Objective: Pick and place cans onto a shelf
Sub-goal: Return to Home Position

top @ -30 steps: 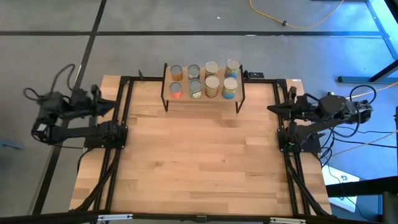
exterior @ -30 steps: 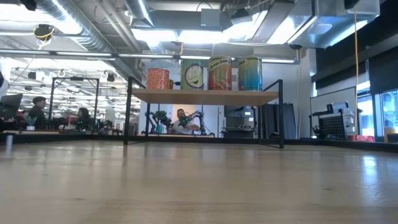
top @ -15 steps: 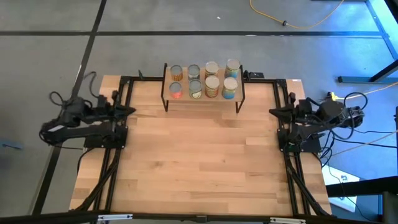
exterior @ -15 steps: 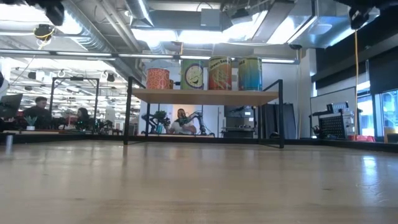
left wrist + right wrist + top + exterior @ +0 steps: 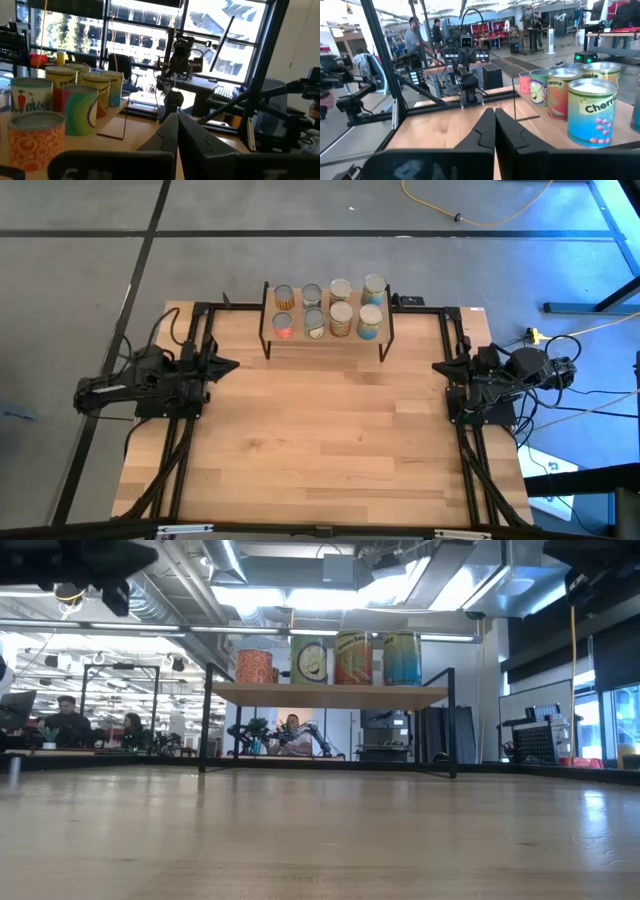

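1. Left gripper (image 5: pixel 175 134), fingers pressed together and empty, sits at the table's (image 5: pixel 320 430) left side; right gripper (image 5: pixel 494 129), likewise closed and empty, at its right.
2. Homing well, I judge, means folding both arms clear of the shelf (image 5: pixel 330 695).
3. All 8 cans (image 5: pixel 341 318) stand on it, in 2 rows.
4. A teal can (image 5: pixel 592 107) reads "Cherr…"; some other labels partly legible.

Wood tabletop (image 5: pixel 320 440); yellow cable (image 5: pixel 458 218) on floor; ppl (image 5: pixel 66 718) seated at desks in bkgd.
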